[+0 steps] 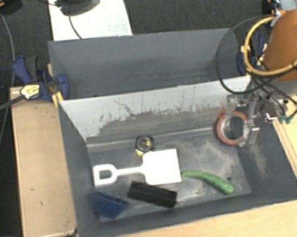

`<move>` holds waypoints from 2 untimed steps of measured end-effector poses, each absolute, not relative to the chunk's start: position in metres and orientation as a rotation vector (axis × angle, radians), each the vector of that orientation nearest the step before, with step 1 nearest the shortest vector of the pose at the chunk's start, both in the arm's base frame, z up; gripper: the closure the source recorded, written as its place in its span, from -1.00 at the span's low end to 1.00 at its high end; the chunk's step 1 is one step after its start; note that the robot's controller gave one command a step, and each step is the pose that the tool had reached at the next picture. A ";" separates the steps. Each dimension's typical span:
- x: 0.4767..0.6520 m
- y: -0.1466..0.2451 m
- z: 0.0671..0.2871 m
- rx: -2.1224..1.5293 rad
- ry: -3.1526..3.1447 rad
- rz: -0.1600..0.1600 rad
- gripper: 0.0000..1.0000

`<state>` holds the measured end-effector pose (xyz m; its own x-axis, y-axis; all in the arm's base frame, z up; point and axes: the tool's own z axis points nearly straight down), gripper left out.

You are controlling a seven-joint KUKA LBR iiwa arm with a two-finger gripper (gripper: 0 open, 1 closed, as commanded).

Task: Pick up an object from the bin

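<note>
My gripper hangs at the right end of the bin, close to the back wall. Directly at its left side is a red ring with a clear middle, like a roll of tape; it overlaps the gripper's lower end. Whether the ring is gripped or only touches it I cannot tell. A green bean-shaped thing lies on the floor below and to the left of the gripper, apart from it.
A white toy shovel lies across the bin's middle. A black block and a blue wedge lie in front of it at the left. A small round metal thing sits just behind the shovel.
</note>
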<state>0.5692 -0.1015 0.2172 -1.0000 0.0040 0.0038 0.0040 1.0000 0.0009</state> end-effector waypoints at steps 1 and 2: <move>0.571 -0.101 0.222 0.001 -3.146 0.001 -1.00; 0.511 -0.051 0.068 0.162 -3.135 -0.002 -1.00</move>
